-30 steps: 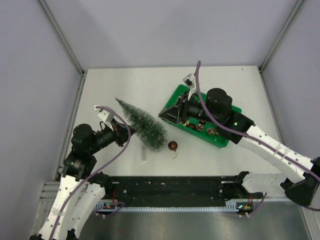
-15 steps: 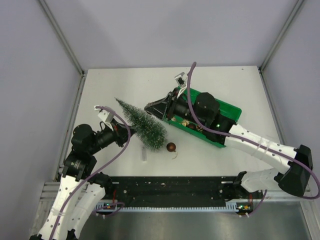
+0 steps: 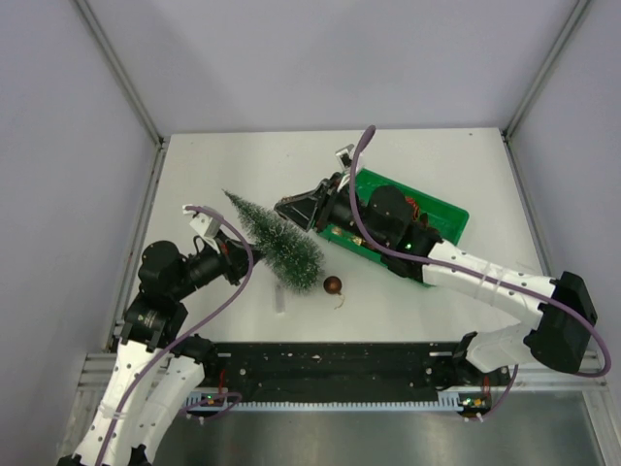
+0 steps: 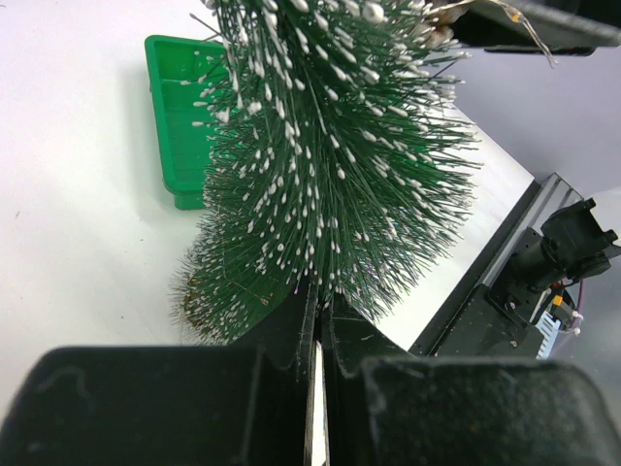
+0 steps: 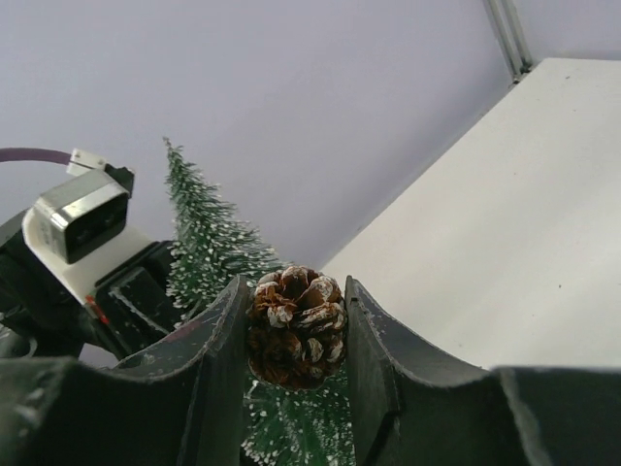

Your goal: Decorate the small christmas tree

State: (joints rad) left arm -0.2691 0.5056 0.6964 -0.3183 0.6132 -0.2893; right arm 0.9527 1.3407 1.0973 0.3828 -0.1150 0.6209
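The left tool (image 4: pixel 316 306) is pinched almost flat on the lower bristles of the tree (image 3: pixel 279 245). The tree leans across the left centre of the tabletop (image 3: pixel 223 165), its tip toward the upper left. The right tool (image 3: pixel 287 207) hovers just beside the tree's upper right flank, jaws partway apart and clamped on a pine cone (image 5: pixel 296 328). Behind it, the tray (image 3: pixel 441 216) sits at right centre. A bauble (image 3: pixel 334 284) lies near the tree's base, close to the near rail. Open tabletop runs along the far edge.
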